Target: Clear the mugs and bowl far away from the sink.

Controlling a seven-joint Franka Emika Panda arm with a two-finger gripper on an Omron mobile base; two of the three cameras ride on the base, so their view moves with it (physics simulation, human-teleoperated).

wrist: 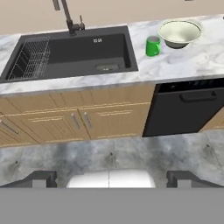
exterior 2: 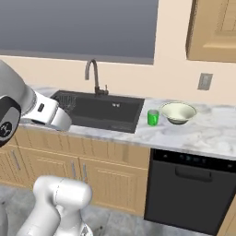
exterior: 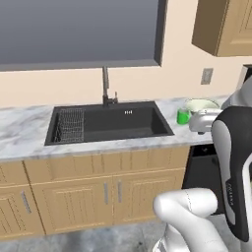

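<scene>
So the gripper (wrist: 109, 177) is hanging back off the cabinets with its jaws spread wide and nothing in them, looking down at floor, cupboard doors and the dishwasher (wrist: 183, 107) before you even get to the worktop (wrist: 192, 59). On the worktop, the sink (wrist: 74, 54) takes the left part, rack (wrist: 30, 59) in its left end, faucet (wrist: 70, 19) at the back edge. Just off the sink's right edge stands the green mug (wrist: 152, 46), and right beside it, a bit further back and right, the bowl (wrist: 179, 33), near each other but I can't say whether they touch. In the right base view the mug (exterior 2: 153, 117) and bowl (exterior 2: 178, 112) sit above the dishwasher, roughly mid-depth on the worktop. I can't make out the navy mug anywhere, so that one's a question mark. My guess is nothing's been cleared yet and the first reach is still to come. What could go wrong: the mug is so close to the bowl that wide jaws coming down over it could clip the bowl's rim and shove it, or nudge the mug left into the sink. The bowl's flared sides also look like something a two-finger pinch could slip off if it grabs the rim badly.
</scene>
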